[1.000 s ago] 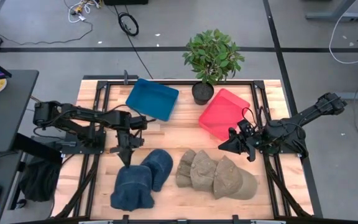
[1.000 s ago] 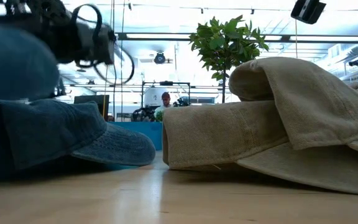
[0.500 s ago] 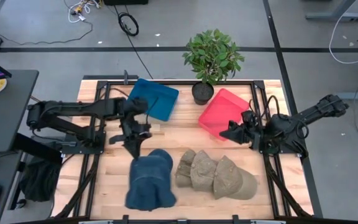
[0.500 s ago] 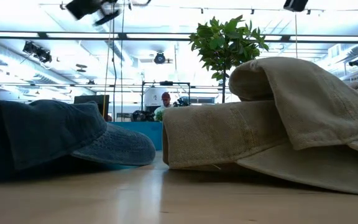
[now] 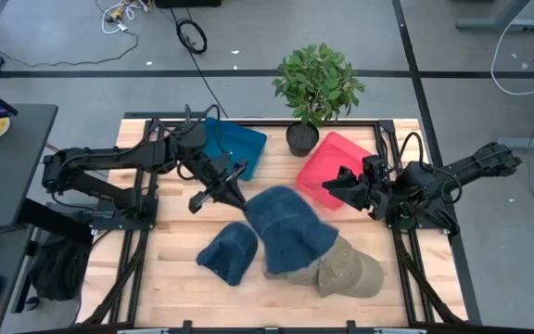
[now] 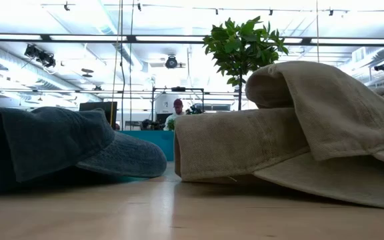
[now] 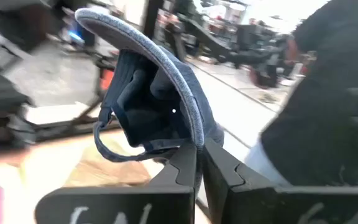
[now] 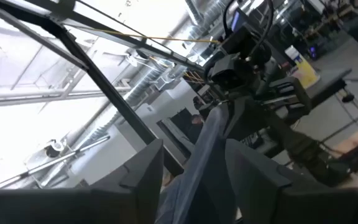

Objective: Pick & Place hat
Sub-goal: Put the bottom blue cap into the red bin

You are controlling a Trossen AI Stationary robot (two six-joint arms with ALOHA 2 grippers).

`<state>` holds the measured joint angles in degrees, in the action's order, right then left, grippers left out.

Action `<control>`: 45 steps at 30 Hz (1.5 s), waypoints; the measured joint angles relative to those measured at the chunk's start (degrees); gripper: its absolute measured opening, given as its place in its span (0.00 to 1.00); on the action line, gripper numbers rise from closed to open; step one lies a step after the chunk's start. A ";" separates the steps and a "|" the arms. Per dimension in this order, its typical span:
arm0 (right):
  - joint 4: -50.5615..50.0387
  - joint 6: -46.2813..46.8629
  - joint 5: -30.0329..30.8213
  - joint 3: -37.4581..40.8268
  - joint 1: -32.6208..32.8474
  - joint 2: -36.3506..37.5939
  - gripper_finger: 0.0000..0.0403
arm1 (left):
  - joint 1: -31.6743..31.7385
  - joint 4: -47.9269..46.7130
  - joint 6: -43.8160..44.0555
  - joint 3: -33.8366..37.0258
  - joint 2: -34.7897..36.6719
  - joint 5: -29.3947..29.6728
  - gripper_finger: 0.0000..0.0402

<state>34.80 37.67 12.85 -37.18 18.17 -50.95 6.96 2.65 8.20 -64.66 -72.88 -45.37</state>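
Observation:
My left gripper [image 5: 237,190] is shut on a blue denim hat [image 5: 287,230]. It holds the hat in the air over the middle of the table, above the tan hats [image 5: 341,269]. A second blue hat [image 5: 228,252] lies on the wood at the near left and also shows in the low view [image 6: 59,150]. My right gripper [image 5: 328,181] stands open in front of the red tray [image 5: 327,153], facing the lifted hat. In the right wrist view, the hat's brim [image 8: 207,149] shows edge-on between the fingers. My left gripper pinches the edge of the hat's brim [image 7: 194,142] between its two shut fingers. The fingers come from the table's left. The hat is lifted clear and reaches out past the fingertips toward the right, its hollow inside and back strap [image 7: 107,140] facing the wrist camera. Whether my right gripper touches the brim, I cannot tell.
A blue tray [image 5: 235,148] stands at the far left. A potted plant [image 5: 315,88] stands at the far middle, beside the red tray. The tan hats lie in an overlapping row at the near right [image 6: 292,127].
My left gripper has risen and swung toward the table's right and far side. It has lifted one blue hat off the near-left pile and carried it over the tan hats. The other blue hat has stayed on the table. My right gripper has moved toward the far edge and a little left.

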 joint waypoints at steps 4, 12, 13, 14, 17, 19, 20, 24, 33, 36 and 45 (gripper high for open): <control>0.40 -0.64 0.17 -0.01 0.07 0.82 0.47 | -0.09 0.85 -1.39 0.00 0.00 5.97 0.02; 0.29 0.35 -0.07 -0.01 0.07 3.91 0.44 | -0.67 5.25 0.04 0.07 1.76 15.40 0.02; 0.17 -0.30 -0.23 -0.01 0.07 4.31 0.43 | -0.96 6.45 -0.13 0.00 2.03 16.43 0.02; 0.20 -1.20 -0.32 -0.01 0.07 4.66 0.42 | -1.22 6.37 -0.15 -0.02 2.74 17.73 0.02; 0.15 -3.51 -0.33 -0.01 0.07 5.38 0.41 | -1.74 7.26 -1.47 0.05 4.41 21.17 0.02; 0.07 -4.09 -0.32 -0.01 0.07 5.50 0.40 | -2.00 6.82 -1.86 0.06 5.73 22.61 0.02; -0.06 -3.85 -0.33 -0.01 0.03 5.49 0.40 | -2.05 7.02 -1.93 0.07 6.32 23.29 0.02; -1.44 -3.88 2.25 -0.01 -0.22 5.47 0.40 | -2.05 7.69 -2.14 0.04 9.25 24.65 0.02; -0.63 -7.72 7.91 0.01 -0.26 5.41 0.40 | -2.03 7.32 -4.45 0.02 14.56 28.03 0.02; 0.54 -8.18 6.28 0.01 -0.26 5.21 0.40 | -2.00 7.26 -4.45 0.02 14.88 28.85 0.02; 2.46 -3.38 3.10 0.01 -1.84 1.44 0.48 | -1.99 6.76 -4.51 0.06 13.86 28.94 0.02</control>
<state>37.26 34.30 15.94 -37.17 16.33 -49.51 4.97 9.42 3.69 -64.60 -59.02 -16.43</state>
